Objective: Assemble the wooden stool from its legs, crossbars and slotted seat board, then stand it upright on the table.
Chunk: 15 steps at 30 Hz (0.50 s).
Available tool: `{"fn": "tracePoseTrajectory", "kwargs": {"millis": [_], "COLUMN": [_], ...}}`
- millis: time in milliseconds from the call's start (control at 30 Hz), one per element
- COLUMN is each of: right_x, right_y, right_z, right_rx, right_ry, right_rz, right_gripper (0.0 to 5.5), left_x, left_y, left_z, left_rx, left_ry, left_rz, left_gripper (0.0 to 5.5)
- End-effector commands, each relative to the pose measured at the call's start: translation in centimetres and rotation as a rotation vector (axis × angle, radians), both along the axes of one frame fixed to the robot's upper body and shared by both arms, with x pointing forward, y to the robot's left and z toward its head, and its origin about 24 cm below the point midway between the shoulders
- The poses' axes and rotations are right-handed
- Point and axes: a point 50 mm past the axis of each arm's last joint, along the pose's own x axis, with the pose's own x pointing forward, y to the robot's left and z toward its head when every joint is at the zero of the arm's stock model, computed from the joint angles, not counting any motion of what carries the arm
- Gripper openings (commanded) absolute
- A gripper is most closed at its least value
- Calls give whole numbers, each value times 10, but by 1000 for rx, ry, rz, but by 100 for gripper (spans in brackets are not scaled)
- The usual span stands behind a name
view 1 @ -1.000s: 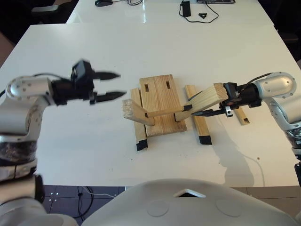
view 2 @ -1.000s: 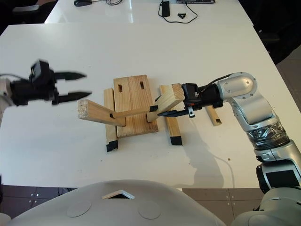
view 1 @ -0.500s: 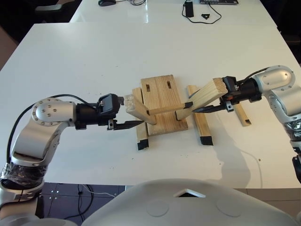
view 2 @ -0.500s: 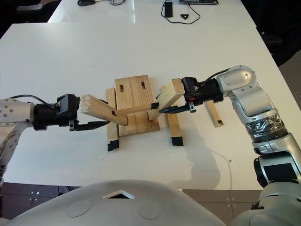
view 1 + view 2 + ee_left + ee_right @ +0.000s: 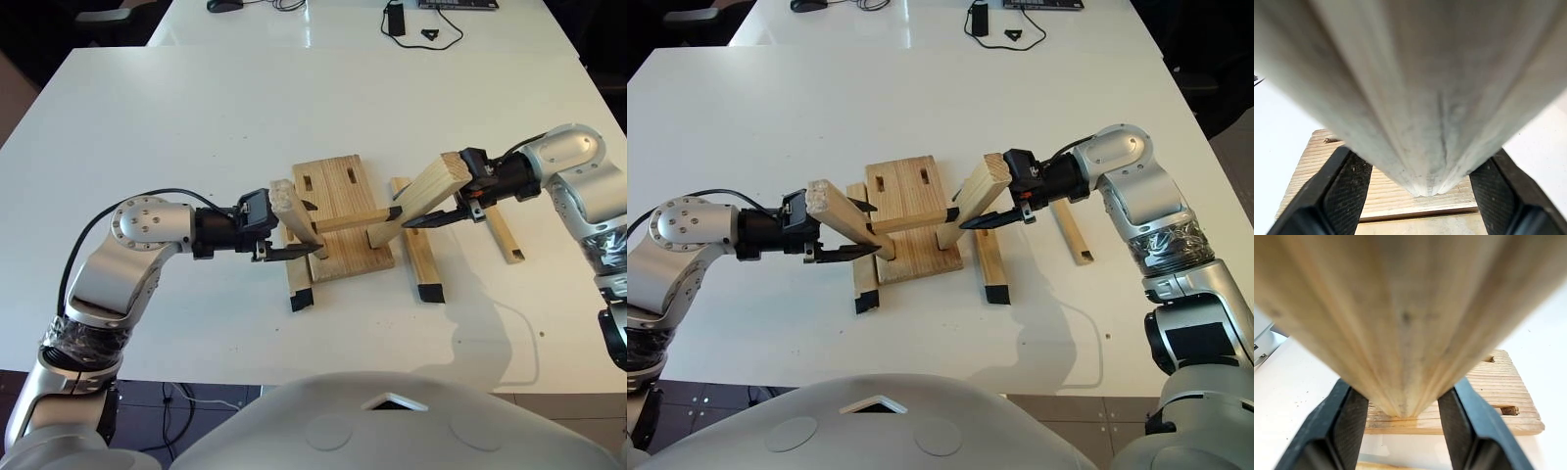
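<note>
Left tool [image 5: 299, 231] grips the left leg [image 5: 285, 199], right tool [image 5: 428, 203] the right leg [image 5: 446, 174]; best lower both together, crossbar [image 5: 353, 220] level, toward the board [image 5: 333, 181].

Office or lab workroom with desk-type tables and computer peripherals.
Large white table [image 5: 196, 108] in the foreground. A second white table [image 5: 323, 27] stands just behind it at 12 o'clock, bearing a computer mouse [image 5: 220, 5] at 11 o'clock, and a black device [image 5: 390, 18] with trailing cable and a small black triangular piece [image 5: 428, 33] at 1 o'clock. Dark floor [image 5: 39, 49] at 10 o'clock. Grey floor tiles with loose cables [image 5: 181, 401] lie below the near table edge at 7 o'clock.
</note>
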Motion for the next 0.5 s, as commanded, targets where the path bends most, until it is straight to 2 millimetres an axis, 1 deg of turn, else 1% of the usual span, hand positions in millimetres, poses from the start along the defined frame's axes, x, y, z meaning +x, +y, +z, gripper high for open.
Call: {"fn": "tracePoseTrajectory", "kwargs": {"millis": [33,133,267,500], "right_x": [-26,-27,-30,-36], "right_y": [40,46,56,63], "right_z": [-50,-46,-43,-45], "right_rx": [-244,-223,-192,-166], "right_ry": [129,149,161,175], "right_rz": [193,212,234,223], "right_gripper": [201,201,201,201], "left_x": [-13,-13,-11,-12], "left_y": [-46,-51,-63,-71], "left_z": [-1,-1,3,8], "left_rx": [-38,-45,-67,-93], "left_ry": [-25,-26,-37,-37], "left_rz": [-189,-200,-231,-260], "left_gripper": [313,313,313,313]}}
